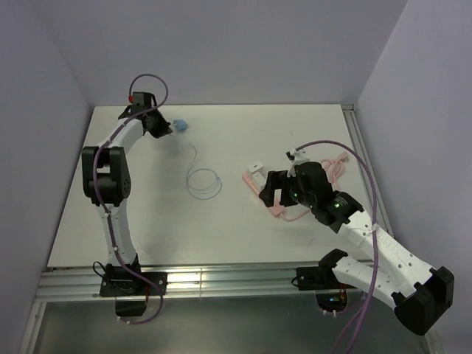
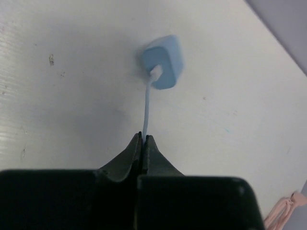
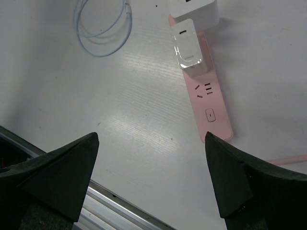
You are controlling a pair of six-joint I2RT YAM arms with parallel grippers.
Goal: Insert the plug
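Observation:
A light-blue plug (image 1: pixel 180 126) lies at the far left of the table, its thin cable running to a loose coil (image 1: pixel 203 182). My left gripper (image 1: pixel 162 127) is shut on the cable just behind the plug; in the left wrist view the cable (image 2: pixel 147 108) leaves the closed fingertips (image 2: pixel 143 137) toward the plug (image 2: pixel 163 61). A pink power strip (image 1: pixel 271 205) lies at centre right. My right gripper (image 1: pixel 268 192) hovers over it, open and empty. The right wrist view shows the strip (image 3: pixel 210 108), two white adapters on it (image 3: pixel 188 46), and my right gripper (image 3: pixel 151 143).
The cable coil also shows in the right wrist view (image 3: pixel 103 28). The strip's pink cord (image 1: pixel 338 168) bunches at the right. A metal rail (image 1: pixel 221 279) runs along the table's near edge. Walls close in the back and sides.

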